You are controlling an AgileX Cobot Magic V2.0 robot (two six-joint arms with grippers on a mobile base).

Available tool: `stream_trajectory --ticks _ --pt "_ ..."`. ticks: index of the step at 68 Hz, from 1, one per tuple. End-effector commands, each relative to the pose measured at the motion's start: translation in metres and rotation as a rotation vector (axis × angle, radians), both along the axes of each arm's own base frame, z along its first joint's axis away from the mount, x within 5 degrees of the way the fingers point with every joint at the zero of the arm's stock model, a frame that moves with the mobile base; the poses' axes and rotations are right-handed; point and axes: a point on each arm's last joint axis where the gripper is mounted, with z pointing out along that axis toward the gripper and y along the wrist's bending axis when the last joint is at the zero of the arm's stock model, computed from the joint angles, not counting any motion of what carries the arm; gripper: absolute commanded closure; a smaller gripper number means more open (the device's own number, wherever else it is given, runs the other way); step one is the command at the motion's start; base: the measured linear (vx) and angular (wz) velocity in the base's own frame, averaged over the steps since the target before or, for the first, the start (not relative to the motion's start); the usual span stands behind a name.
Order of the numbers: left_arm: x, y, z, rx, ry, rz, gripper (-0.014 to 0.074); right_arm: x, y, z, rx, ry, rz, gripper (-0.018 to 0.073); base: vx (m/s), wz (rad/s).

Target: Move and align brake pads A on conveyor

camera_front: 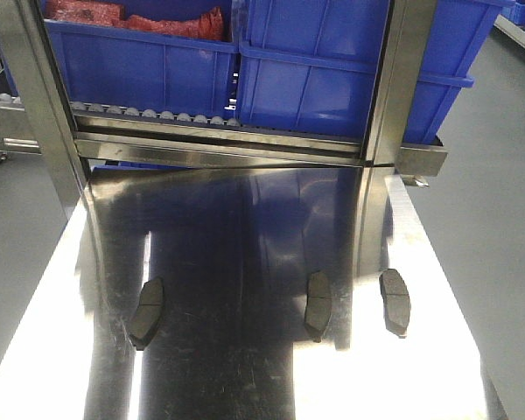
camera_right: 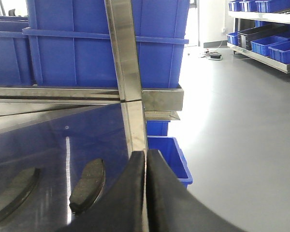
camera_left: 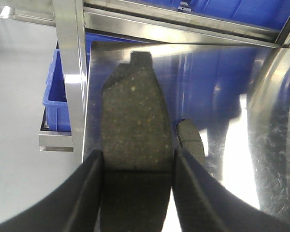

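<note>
One brake pad (camera_left: 133, 106) is clamped edgewise in the left end effector (camera_left: 137, 155); the right end effector (camera_right: 146, 155) is closed, empty. The pad could be dropped if tilted.

At 6 o'clock the right gripper (camera_right: 146, 155), jaws pressed together with nothing between. One brake pad (camera_right: 88, 185) at 7 o'clock on the steel tabletop (camera_right: 48, 135), second brake pad (camera_right: 12, 195) at 8, apart. Blue bins (camera_right: 77, 43) at 11, steel post (camera_right: 125, 63) at 12.
</note>
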Motion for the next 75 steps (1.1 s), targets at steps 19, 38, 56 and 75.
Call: stream_trajectory --ticks 19,38,56,75 --pt "0.0022 -0.0007 0.0145 -0.029 -0.087 0.002 0.0603 -0.0001 0.0004 0.0033 -0.023 -0.075 0.003 0.0571 0.0 0.0" --pt "0.0022 -0.0007 0.0145 -0.029 -0.087 0.002 0.0603 -0.0001 0.0004 0.0033 -0.023 -0.075 0.003 0.0571 0.0 0.0" --pt "0.0022 -0.0007 0.0145 -0.029 -0.087 0.002 0.0603 -0.0001 0.0004 0.0033 -0.023 -0.075 0.003 0.0571 0.0 0.0" --pt "0.0022 -0.0007 0.0145 -0.029 -0.087 0.002 0.0603 -0.0003 0.0009 0.0074 -0.02 -0.114 0.008 0.0571 0.0 0.0"
